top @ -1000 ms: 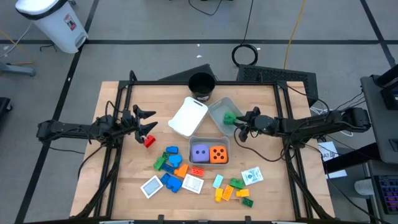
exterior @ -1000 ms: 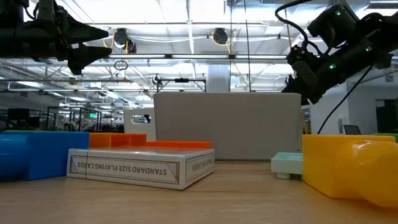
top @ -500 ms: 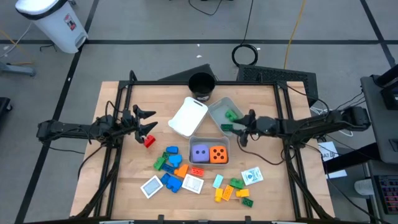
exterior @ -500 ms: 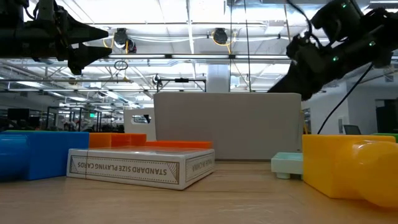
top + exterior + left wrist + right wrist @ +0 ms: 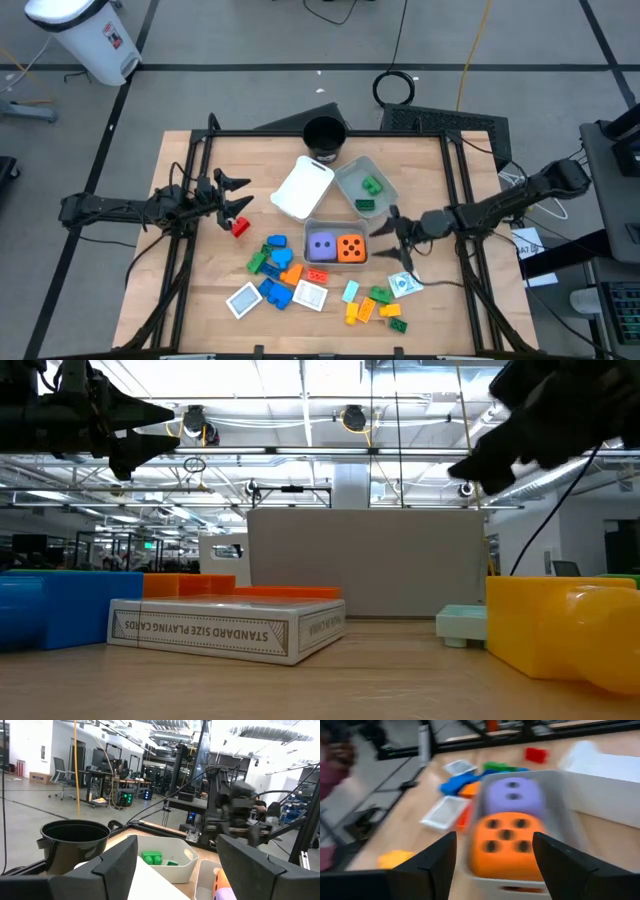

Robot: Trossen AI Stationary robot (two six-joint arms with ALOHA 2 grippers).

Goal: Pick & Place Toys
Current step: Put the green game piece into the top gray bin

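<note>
Orange dotted plastic die (image 5: 506, 840) beside the purple die (image 5: 516, 794): rigid, light, probably slick; grip opposite flat faces. Right gripper (image 5: 398, 243) spread, empty; left gripper (image 5: 233, 193) spread, empty.

Two small green plastic blocks (image 5: 370, 186) lie inside the translucent grey tray (image 5: 351, 174) at twelve o'clock. A purple dotted die (image 5: 321, 247) and an orange dotted die (image 5: 350, 248) sit side by side, touching, in the grey tray (image 5: 336, 226) at centre. One red block (image 5: 240, 227) lies alone at nine o'clock. Mixed coloured blocks (image 5: 275, 258) and flat white square tiles (image 5: 244, 299) are scattered at six o'clock.
</note>
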